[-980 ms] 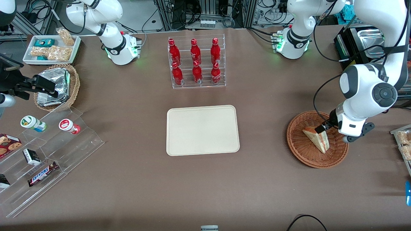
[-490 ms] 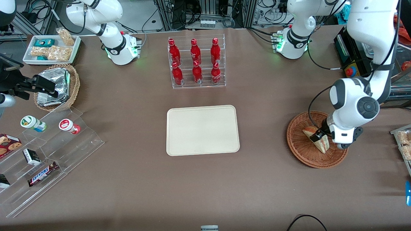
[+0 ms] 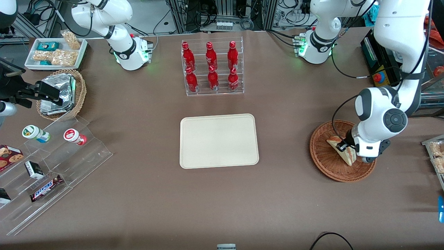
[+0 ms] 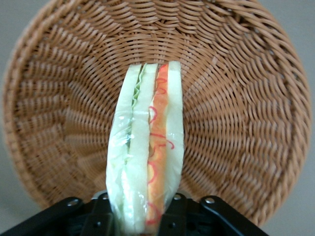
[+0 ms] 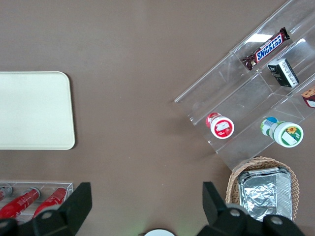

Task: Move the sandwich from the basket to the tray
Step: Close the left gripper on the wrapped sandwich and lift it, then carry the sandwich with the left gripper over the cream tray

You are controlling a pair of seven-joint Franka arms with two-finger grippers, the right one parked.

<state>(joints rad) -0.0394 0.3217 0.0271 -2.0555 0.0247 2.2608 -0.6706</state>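
The sandwich (image 3: 349, 158), a wrapped wedge with green and red-orange filling, stands on edge in the reddish-brown wicker basket (image 3: 322, 163) toward the working arm's end of the table. My gripper (image 3: 343, 147) reaches down into the basket and is shut on the sandwich. In the left wrist view the sandwich (image 4: 147, 147) rises between the black fingers (image 4: 101, 217), which press its wrap on both sides, with the basket (image 4: 236, 123) around it. The cream tray (image 3: 218, 140) lies bare at the table's middle, and its corner shows as the tray (image 5: 34, 110) in the right wrist view.
A clear rack of red bottles (image 3: 212, 67) stands farther from the camera than the tray. Toward the parked arm's end are a small wicker basket of foil packets (image 3: 60, 93), a white snack tray (image 3: 55, 52) and a stepped acrylic stand (image 3: 52, 166). More snacks (image 3: 435, 156) lie beside the basket.
The left arm has come down over the basket. Its gripper has settled lower around the sandwich, which has hardly moved.
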